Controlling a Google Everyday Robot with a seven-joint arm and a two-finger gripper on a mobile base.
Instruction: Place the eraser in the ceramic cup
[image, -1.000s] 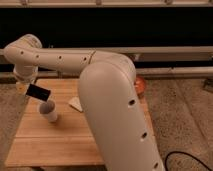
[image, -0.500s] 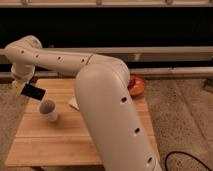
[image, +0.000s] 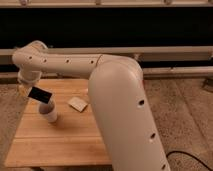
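Note:
The eraser (image: 40, 94), a small black block, hangs tilted in the air just above and left of the ceramic cup (image: 50, 113), a small white cylinder standing on the wooden table (image: 65, 137). My gripper (image: 29, 90) is at the far left end of the white arm, above the table's left edge, and is shut on the eraser's left end. The eraser's lower right corner is close to the cup's rim.
A flat tan square piece (image: 77, 103) lies on the table to the right of the cup. The arm's thick white link (image: 125, 110) covers the table's right side. A dark cable (image: 187, 159) lies on the speckled floor at the lower right.
The gripper with the eraser swung a little to the left and back, ending slightly lower over the cup. The thick arm link has shifted to the right. Cup and tan piece have not moved.

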